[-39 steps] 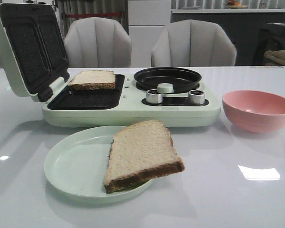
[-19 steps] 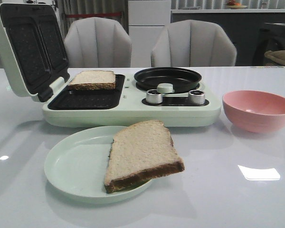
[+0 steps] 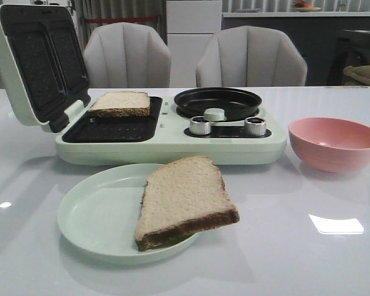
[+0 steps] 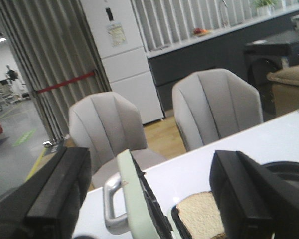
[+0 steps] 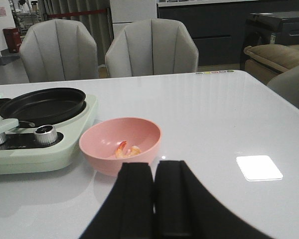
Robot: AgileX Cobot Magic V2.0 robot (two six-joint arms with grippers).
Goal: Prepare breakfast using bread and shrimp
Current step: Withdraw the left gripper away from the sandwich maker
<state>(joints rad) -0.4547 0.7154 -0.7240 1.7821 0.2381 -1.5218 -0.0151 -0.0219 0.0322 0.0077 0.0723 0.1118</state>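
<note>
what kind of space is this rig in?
Probably a showroom or office kitchen-dining area, not a home: white table with padded chairs, a fridge and counter behind, and an open hall past a curtain.

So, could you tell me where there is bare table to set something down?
The widest bare patch lies right of the plate and in front of the pink bowl. Another lies left of the plate, in front of the open lid. Between plate and sandwich maker it is crowded, and the bread overhangs the plate's right rim.

The worktop [image 3: 333,259] is glossy white and mirrors light. The bowl [image 3: 336,143] looks like matt pink plastic, the knobs [image 3: 200,126] shiny metal, the bread [image 3: 184,198] rough and porous.
</note>
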